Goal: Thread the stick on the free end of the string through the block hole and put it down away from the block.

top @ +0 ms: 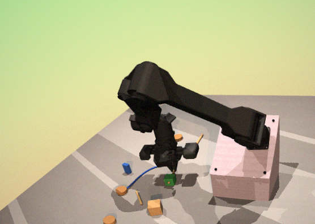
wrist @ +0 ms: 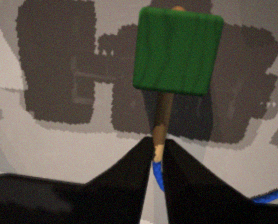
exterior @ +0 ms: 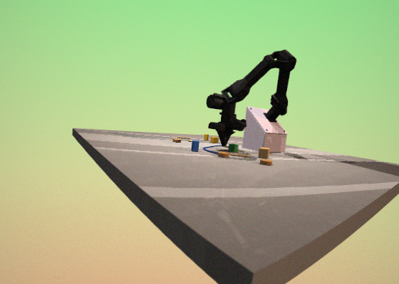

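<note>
Green block (wrist: 178,50) sitting on the table (top: 85,169), being threaded. Gripper (wrist: 158,150) pinching the stick (wrist: 162,120) by its tail, just behind the block, jaws pressed onto it. Tip poking out beyond the block's far side. Remaining, judging by this: regrasping beyond the block, pulling the blue string (top: 140,177) through from the button (top: 121,190), setting down, letting go.

Green block (wrist: 178,50), tan stick (wrist: 162,120), blue string (top: 140,177), black end effector (wrist: 157,165), grey-striped table (top: 85,167).
</note>
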Robot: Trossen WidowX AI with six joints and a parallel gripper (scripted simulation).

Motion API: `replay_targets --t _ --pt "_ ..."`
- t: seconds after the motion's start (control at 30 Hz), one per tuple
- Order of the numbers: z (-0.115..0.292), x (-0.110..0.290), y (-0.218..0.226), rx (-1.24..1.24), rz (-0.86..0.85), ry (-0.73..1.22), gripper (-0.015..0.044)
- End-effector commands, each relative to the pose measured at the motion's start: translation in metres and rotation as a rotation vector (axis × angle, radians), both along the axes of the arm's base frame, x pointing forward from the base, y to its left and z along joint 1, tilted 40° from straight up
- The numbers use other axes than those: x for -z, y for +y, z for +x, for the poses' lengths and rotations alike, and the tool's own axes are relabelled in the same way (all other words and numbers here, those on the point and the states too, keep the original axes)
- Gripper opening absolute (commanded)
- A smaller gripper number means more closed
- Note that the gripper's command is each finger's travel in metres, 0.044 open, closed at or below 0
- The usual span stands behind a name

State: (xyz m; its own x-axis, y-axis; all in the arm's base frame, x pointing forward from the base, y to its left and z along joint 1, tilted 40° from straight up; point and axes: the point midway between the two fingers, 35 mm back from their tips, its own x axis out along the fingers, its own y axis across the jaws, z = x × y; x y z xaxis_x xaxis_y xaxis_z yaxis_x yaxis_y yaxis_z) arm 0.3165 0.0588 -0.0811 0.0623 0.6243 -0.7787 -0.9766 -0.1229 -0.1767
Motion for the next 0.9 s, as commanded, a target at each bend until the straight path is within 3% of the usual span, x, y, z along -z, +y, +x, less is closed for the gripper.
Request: replay_targets --t 0.0,0.47,0.63,0.77,0.87 --pt "-0.002 -0.004 0.006 0.001 0.004 0.003 0.0" --pt "-0.006 -0.015 0.019 0.001 0.005 0.003 0.0" --pt "-0.005 -0.014 0.017 -0.001 0.001 0.0 0.0123" --pt "-0.004 -0.021 0.01 -0.001 0.0 -0.001 0.0123" --pt "-0.005 -0.056 -0.021 -0.001 -0.004 -0.001 0.0123"
